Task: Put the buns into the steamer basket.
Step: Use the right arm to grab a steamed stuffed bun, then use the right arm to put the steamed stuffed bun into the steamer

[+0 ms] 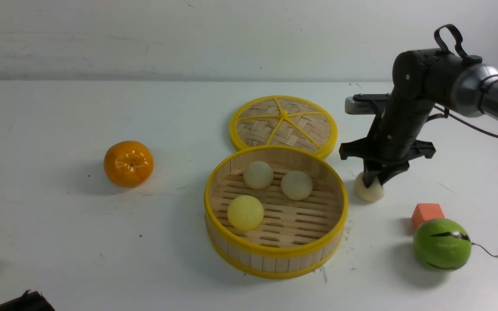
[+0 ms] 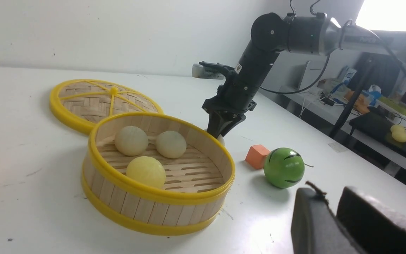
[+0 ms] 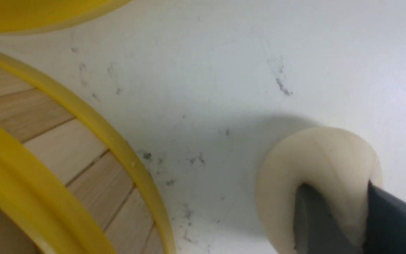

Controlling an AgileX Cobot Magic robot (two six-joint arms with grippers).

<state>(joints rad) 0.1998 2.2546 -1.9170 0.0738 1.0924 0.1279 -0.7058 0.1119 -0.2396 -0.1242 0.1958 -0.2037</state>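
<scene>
Pinching down from above, in the front view, the right claw [image 1: 372, 183] is clenched on the last bun [image 1: 368, 192]. That bun sits on the table [image 1: 59, 237] just beside the basket [image 1: 275, 259], outside its right rim. Two cream buns [image 1: 258, 175] and a yellow bun [image 1: 245, 212] already lie on the slats inside, so by my reckoning this is the final pick. From the left wrist view, the left claw [image 2: 331, 203] hangs in the near corner, well apart from the basket. Its fingers are drawn close together with nothing between them. The right arm dips behind the basket's far wall there, hiding most of the last bun. In the right wrist view, the cream skin dimples inward around the dark fingers [image 3: 312, 218], and the bun touches the table. I judge it light, soft and springy, unlikely to break but apt to squeeze out or roll. A gentle hold across its widest part would suit it better than a nip at the crown.
</scene>
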